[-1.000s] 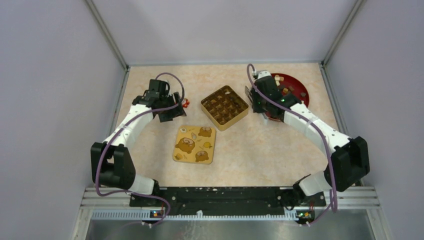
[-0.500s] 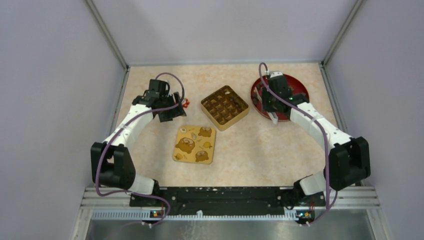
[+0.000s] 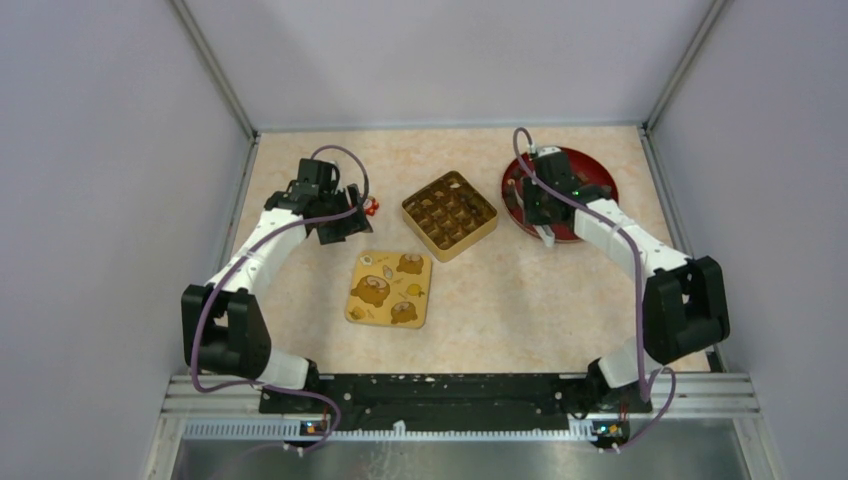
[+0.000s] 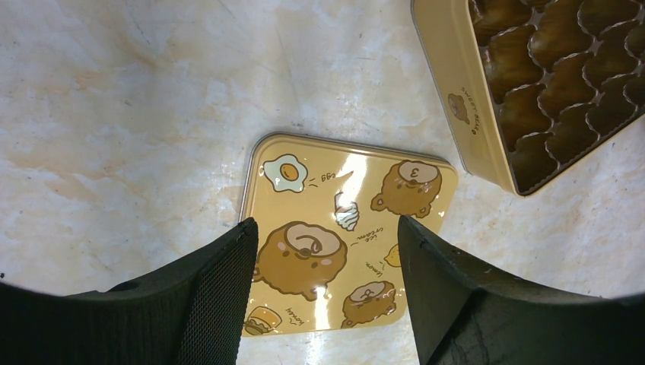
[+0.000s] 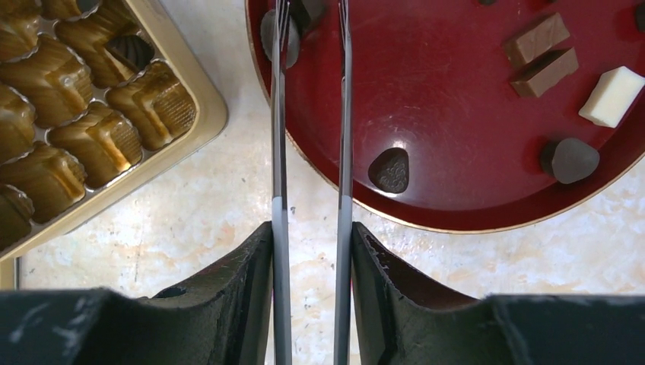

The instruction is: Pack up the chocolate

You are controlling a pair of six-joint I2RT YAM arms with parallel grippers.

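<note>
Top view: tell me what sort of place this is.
Probably a robot-lab test cell, not a kitchen or shop. Blank panel walls on a metal frame enclose one table; two arms are bolted to a rail at its near edge; a compartmented tin, lid and red plate are laid out.

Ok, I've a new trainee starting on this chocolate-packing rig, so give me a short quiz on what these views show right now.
1. True or false: the yellow lid sits closed on the gold box.
2. The right arm's fingers reach over which? A. the gold box B. the red plate C. the yellow lid
3. How many pieces of white chocolate lie on the plate in the right wrist view?
Key: 1. False: it lies flat on the table, apart from the box. 2. B. 3. One.
</note>
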